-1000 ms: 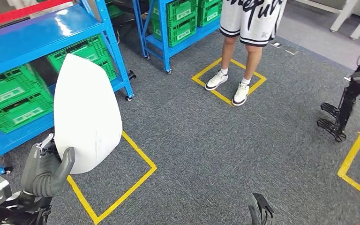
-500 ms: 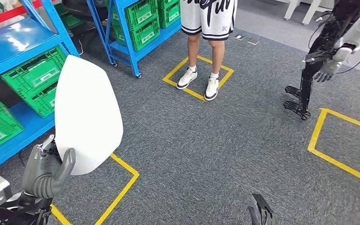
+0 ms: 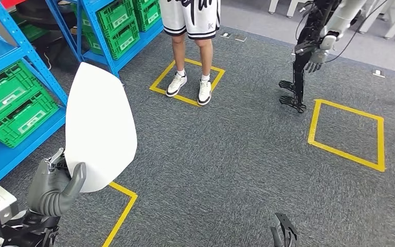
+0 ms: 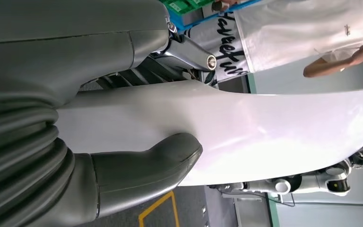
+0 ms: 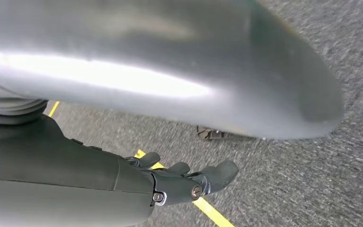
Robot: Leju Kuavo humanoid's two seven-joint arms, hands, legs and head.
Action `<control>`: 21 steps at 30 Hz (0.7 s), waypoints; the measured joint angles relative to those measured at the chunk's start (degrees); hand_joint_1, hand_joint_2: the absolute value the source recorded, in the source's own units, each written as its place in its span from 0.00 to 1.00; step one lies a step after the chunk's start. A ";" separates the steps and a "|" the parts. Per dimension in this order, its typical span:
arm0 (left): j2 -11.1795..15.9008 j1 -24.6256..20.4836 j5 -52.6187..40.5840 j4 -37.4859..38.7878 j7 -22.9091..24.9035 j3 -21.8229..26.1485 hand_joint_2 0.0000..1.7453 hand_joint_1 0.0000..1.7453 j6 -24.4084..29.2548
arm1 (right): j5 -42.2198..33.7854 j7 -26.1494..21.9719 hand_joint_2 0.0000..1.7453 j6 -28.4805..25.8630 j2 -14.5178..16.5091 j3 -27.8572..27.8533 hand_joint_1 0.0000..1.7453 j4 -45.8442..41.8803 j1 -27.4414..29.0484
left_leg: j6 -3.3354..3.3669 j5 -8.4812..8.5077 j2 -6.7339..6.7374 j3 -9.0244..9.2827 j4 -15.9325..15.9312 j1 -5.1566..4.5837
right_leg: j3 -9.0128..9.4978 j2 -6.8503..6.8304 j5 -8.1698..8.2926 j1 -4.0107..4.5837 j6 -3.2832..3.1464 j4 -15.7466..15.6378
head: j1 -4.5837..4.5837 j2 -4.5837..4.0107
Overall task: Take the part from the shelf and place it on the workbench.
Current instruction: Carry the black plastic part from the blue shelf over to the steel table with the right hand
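The left hand [image 3: 56, 188] grips the part [image 3: 100, 123], a large white curved shell, holding it upright at the near left of the scene, its rounded top reaching up in front of the blue shelf [image 3: 23, 51]. In the left wrist view the thick grey thumb [image 4: 142, 172] presses on one face of the white part [image 4: 264, 137] while darker fingers clamp the other side, so the part is off the shelf and carried above the grey carpet floor [image 3: 226, 149].

The right hand [image 5: 189, 182] hangs low by the robot's side; its dark fingers are loosely extended with small gaps between them and hold nothing. In the head view its fingertips show at the near edge, right of centre [image 3: 284, 234].

The shelf at the left carries green crates [image 3: 15, 105] on its lower level, and a second blue rack with more green crates [image 3: 115, 23] stands farther back. A person [image 3: 190, 46] in white shorts and white shoes stands at the far centre on a yellow taped square [image 3: 187, 82]. Another yellow square [image 3: 347, 134] lies on the floor to the right, and just beyond it, at the far right, stands another robot [image 3: 313, 46] with dark legs and a silver arm. A corner of yellow tape [image 3: 121, 203] lies on the floor just beside the held part, near the left arm.
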 joint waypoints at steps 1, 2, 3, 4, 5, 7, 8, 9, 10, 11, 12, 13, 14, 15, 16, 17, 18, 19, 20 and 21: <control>-0.22 -0.30 -0.10 0.16 0.41 -0.19 1.00 1.00 -0.17 | -0.38 -0.13 0.00 0.00 0.01 -0.09 0.00 0.00 0.06 | -0.26 -0.05 0.39 0.02 0.00 -0.12 | 0.08 0.02 -0.02 0.19 -0.33 -0.55 | -0.03 0.00; -0.50 -0.79 -0.23 0.40 0.87 -0.46 1.00 1.00 -0.39 | -0.79 -0.24 0.00 -0.02 0.03 -0.24 0.00 0.00 0.17 | -0.51 -0.04 0.79 0.10 -0.07 -0.15 | -0.10 0.60 0.19 0.18 -0.62 -0.67 | -0.05 0.00; -0.81 -1.43 -0.35 0.69 1.28 -0.75 1.00 1.00 -0.67 | -1.10 -0.27 0.00 -0.03 0.12 -0.40 0.00 0.00 0.29 | -0.82 -0.14 0.75 0.08 -0.06 -0.08 | -0.16 1.06 0.36 0.05 -0.92 -0.83 | -0.03 0.00; -1.13 -2.08 -0.44 1.00 1.61 -1.00 1.00 1.00 -0.92 | -1.33 -0.29 0.00 -0.06 0.23 -0.55 0.00 0.00 0.36 | -1.14 -0.62 -0.01 -0.09 0.41 0.00 | -0.18 1.54 0.58 -0.13 -1.26 -1.02 | -0.08 0.00; -1.37 -2.65 -0.49 1.30 1.82 -1.20 1.00 1.00 -1.10 | -1.51 -0.31 0.00 -0.09 0.35 -0.69 0.00 0.00 0.37 | -1.44 -1.72 -1.32 -0.65 1.87 0.13 | -0.16 2.04 0.80 -0.35 -1.58 -1.20 | -0.13 0.00; -1.63 -3.21 -0.55 1.94 2.07 -1.40 1.00 1.00 -1.27 | -1.68 -0.34 0.00 -0.14 0.60 -0.86 0.00 0.00 0.30 | -1.86 -5.32 -4.31 -3.16 8.05 0.39 | -0.19 3.19 1.04 -0.55 -1.93 -1.33 | -0.28 0.00; -1.69 -3.29 -0.58 2.29 2.14 -1.50 1.00 1.00 -1.28 | -1.73 -0.35 0.00 -0.15 0.70 -0.92 0.00 0.00 0.30 | -2.00 -7.01 -5.02 -4.85 11.89 0.48 | -0.24 3.87 1.08 -0.57 -1.96 -1.33 | -0.29 0.00; -1.73 -3.32 -0.60 2.65 2.19 -1.57 1.00 1.00 -1.31 | -1.75 -0.34 0.00 -0.15 0.79 -0.95 0.00 0.00 0.35 | -2.09 -7.82 -5.29 -6.12 14.67 0.55 | -0.27 4.63 1.11 -0.58 -1.94 -1.32 | -0.31 0.00; -1.76 -3.35 -0.61 2.96 2.17 -1.63 1.00 1.00 -1.35 | -1.76 -0.33 0.00 -0.12 0.86 -0.97 0.00 0.00 0.41 | -2.16 -7.54 -5.39 -6.62 15.62 0.63 | -0.28 5.39 1.16 -0.60 -1.89 -1.30 | -0.31 0.00; -1.77 -3.37 -0.60 3.24 2.05 -1.68 1.00 1.00 -1.39 | -1.72 -0.35 0.00 -0.03 0.92 -1.00 0.00 0.00 0.45 | -2.21 -6.12 -5.55 -6.07 14.31 0.76 | -0.28 6.19 1.21 -0.65 -1.79 -1.26 | -0.31 0.00; -1.75 -3.35 -0.54 3.45 1.81 -1.69 1.00 1.00 -1.42 | -1.64 -0.38 0.00 0.11 0.96 -1.02 0.00 0.00 0.47 | -2.25 -3.98 -5.98 -4.62 11.06 0.95 | -0.26 6.97 1.25 -0.73 -1.67 -1.21 | -0.31 0.00; -1.69 -3.27 -0.46 3.64 1.45 -1.70 1.00 1.00 -1.39 | -1.51 -0.41 0.00 0.29 0.98 -1.04 0.00 0.00 0.48 | -2.31 -2.07 -7.06 -2.90 7.20 1.21 | -0.29 7.70 1.29 -0.81 -1.48 -1.14 | -0.31 0.00; -1.56 -3.04 -0.36 3.82 0.94 -1.70 1.00 1.00 -1.34 | -1.35 -0.49 0.00 0.50 0.98 -1.05 0.00 0.00 0.48 | -2.29 -0.80 -8.30 -1.42 3.71 1.40 | -0.47 8.48 1.33 -0.84 -1.17 -0.96 | -0.30 0.00; -1.37 -2.68 -0.25 3.97 0.42 -1.68 1.00 1.00 -1.25 | -1.21 -0.59 0.00 0.68 0.95 -1.04 0.00 0.00 0.54 | -2.15 -0.22 -9.25 -0.55 1.52 1.50 | -0.76 9.15 1.44 -0.88 -0.77 -0.86 | -0.28 0.00; -1.18 -2.28 -0.16 4.09 -0.11 -1.66 1.00 1.00 -1.16 | -1.07 -0.74 0.00 0.88 0.90 -1.04 0.00 0.00 0.70 | -1.87 -0.26 -9.82 -0.22 0.62 1.45 | -1.09 9.80 1.61 -0.92 -0.32 -0.86 | -0.28 0.00; -0.96 -1.89 -0.11 4.18 -0.64 -1.63 1.00 1.00 -1.04 | -0.95 -0.91 0.00 1.04 0.85 -1.04 0.00 0.01 0.95 | -1.46 -0.28 -9.61 -0.23 0.45 1.26 | -1.41 10.41 1.83 -0.99 0.15 -0.89 | -0.26 0.00; -0.81 -1.55 -0.08 4.19 -1.12 -1.62 1.00 1.00 -0.85 | -0.84 -1.04 0.00 1.18 0.76 -1.04 0.00 0.02 1.27 | -0.96 -0.11 -9.05 -0.27 0.46 1.20 | -1.63 10.76 2.00 -1.14 0.53 -1.00 | -0.25 0.00; -0.71 -1.25 -0.10 4.16 -1.56 -1.62 1.00 1.00 -0.57 | -0.73 -1.11 0.00 1.32 0.70 -1.04 0.00 0.04 1.59 | -0.47 0.08 -8.48 -0.22 0.35 1.14 | -1.92 10.14 1.81 -1.12 0.78 -0.66 | -0.21 0.00; -0.62 -0.87 -0.15 4.06 -1.95 -1.61 1.00 1.00 -0.25 | -0.64 -1.15 0.00 1.42 0.64 -1.04 0.00 0.05 1.76 | 0.01 0.27 -7.80 -0.22 0.18 1.13 | -2.61 8.76 0.98 -1.03 0.95 0.67 | -0.08 0.00; -0.58 -0.38 -0.22 3.96 -2.24 -1.60 1.00 1.00 0.07 | -0.58 -1.15 0.00 1.51 0.56 -1.04 0.00 0.07 1.77 | 0.40 0.40 -7.02 -0.20 0.02 1.09 | -3.80 7.03 -0.46 -0.88 1.03 3.16 | 0.05 0.00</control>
